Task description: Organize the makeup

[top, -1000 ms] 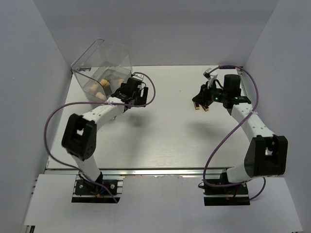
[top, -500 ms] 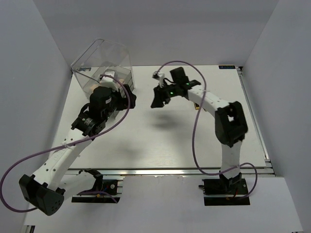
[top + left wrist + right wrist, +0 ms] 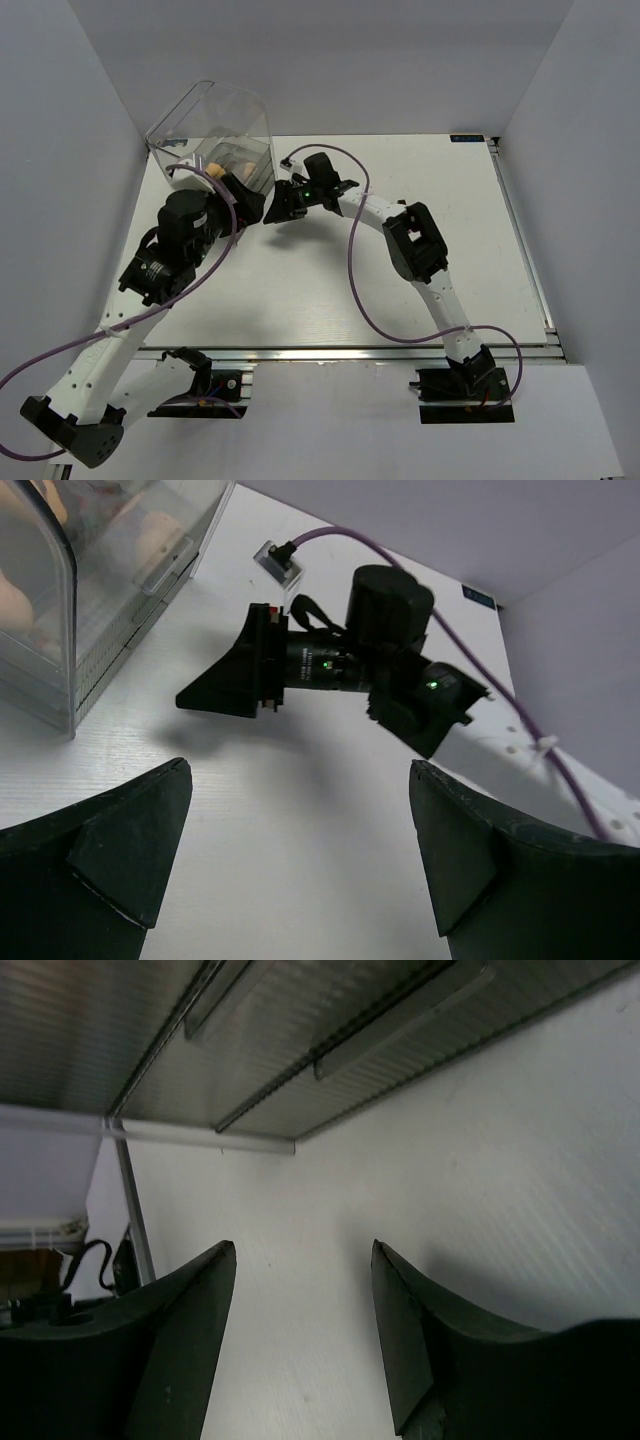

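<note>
Right wrist cam first: my right pincer (image 3: pixel 300 1350) is spread, with both fingers apart and nothing between them, just bare white desk (image 3: pixel 480 1160) underneath. The ribbed clear wall of the box (image 3: pixel 300 1040) fills the top of the shot, so I'm right next to it. Can't tell if I'm touching it.

Left wrist cam: my left pincer (image 3: pixel 300 860) is spread wide too and is also empty. It hangs over the desk and looks straight at the right pincer, which sits in the middle of the view with its tip aimed at the box. The box is off in the top left of that shot, and you can make out tan sponges (image 3: pixel 150 530) through its clear side.

Top cam: the box sits at the far left corner of the desk, tipped a bit, with the sponges inside it. Both pincers are crowded in at the box's right side, near the far edge, and they're close to each other. The right arm is stretched all the way across the desk to get there. I can't tell how many sponges are in the box.
</note>
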{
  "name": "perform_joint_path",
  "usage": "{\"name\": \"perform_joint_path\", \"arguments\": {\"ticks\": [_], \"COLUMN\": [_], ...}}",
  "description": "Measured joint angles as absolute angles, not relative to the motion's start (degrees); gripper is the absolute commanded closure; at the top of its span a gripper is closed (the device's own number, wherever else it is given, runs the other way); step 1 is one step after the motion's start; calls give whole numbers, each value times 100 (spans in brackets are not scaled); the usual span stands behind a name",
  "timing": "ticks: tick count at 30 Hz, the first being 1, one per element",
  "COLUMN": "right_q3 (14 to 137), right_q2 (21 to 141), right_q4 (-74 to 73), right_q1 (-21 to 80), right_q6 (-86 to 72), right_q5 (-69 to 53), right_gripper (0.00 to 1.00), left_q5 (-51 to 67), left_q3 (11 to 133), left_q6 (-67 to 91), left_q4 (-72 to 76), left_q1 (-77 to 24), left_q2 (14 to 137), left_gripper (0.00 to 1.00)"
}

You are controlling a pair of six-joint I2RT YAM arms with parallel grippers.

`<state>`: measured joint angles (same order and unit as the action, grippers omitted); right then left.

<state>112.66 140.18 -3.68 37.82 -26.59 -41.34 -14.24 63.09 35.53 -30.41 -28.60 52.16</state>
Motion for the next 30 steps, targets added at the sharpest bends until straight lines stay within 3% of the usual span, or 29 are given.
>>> {"name": "perform_joint_path", "arguments": {"ticks": [13, 30], "right_q3": [11745, 11740], "right_q2": [14604, 15054], "right_q4": [1365, 2097], "right_q1": [3802, 3931], "right_q6": [-4456, -5247], "right_q5": [-3264, -2709], "right_gripper": [46, 50], "left_q5": [-1772, -1658], "left_q3": [6416, 6648], "left_q6": [3850, 3874], "left_q4": [-2757, -2517], "left_q1": [-2856, -2823], "left_q2": [5513, 5977], "left_gripper": [2, 2]}}
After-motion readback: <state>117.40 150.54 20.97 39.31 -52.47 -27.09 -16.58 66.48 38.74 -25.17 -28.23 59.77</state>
